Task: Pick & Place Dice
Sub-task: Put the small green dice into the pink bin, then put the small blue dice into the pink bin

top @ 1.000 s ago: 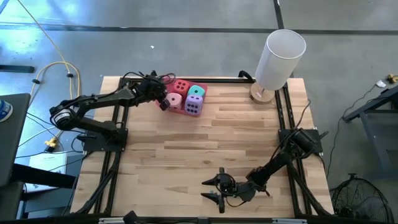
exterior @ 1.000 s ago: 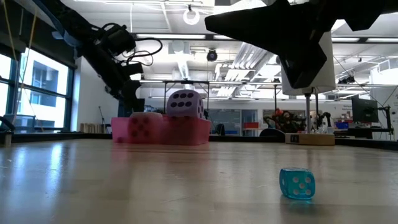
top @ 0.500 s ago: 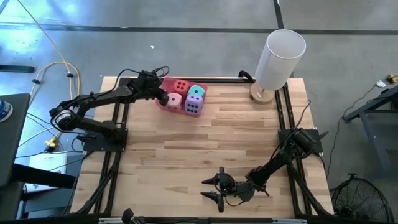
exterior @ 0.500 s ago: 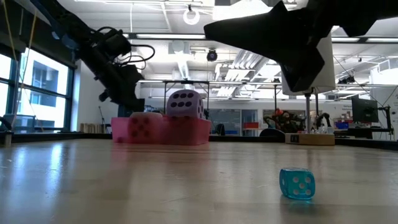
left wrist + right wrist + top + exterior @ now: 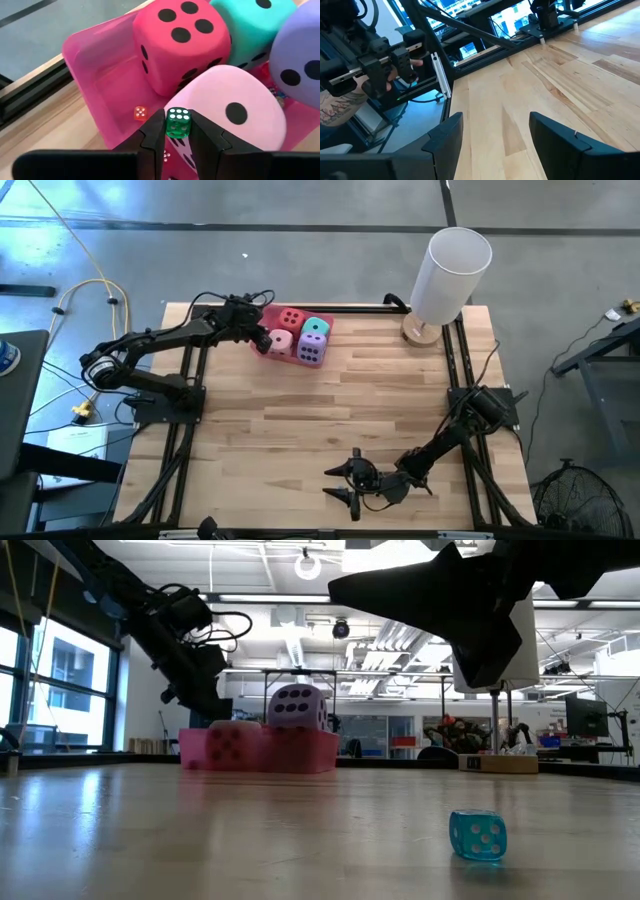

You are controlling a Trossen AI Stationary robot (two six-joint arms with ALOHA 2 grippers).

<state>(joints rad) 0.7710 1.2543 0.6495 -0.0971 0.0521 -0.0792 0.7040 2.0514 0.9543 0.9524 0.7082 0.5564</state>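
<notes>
Wooden plank table (image 5: pixel 330 410) had the pink plastic rectangular tray (image 5: pixel 95 70) parked at its far left corner, handy for my left arm. Four big soft dice sat packed in it: a red one (image 5: pixel 175 42), a teal one (image 5: pixel 252 25), a purple one (image 5: pixel 302 60) and a pink one (image 5: pixel 235 112). My left gripper (image 5: pixel 177 131) hovered over the tray, clamped on one tiny green die (image 5: pixel 178 122), I'd guess ready to drop it. One tiny orange die (image 5: pixel 140 113) lay on the tray floor already. One small blue see-through die (image 5: pixel 477 836) waited on the table near my right gripper (image 5: pixel 345 483), parked with fingers spread at the near edge.
</notes>
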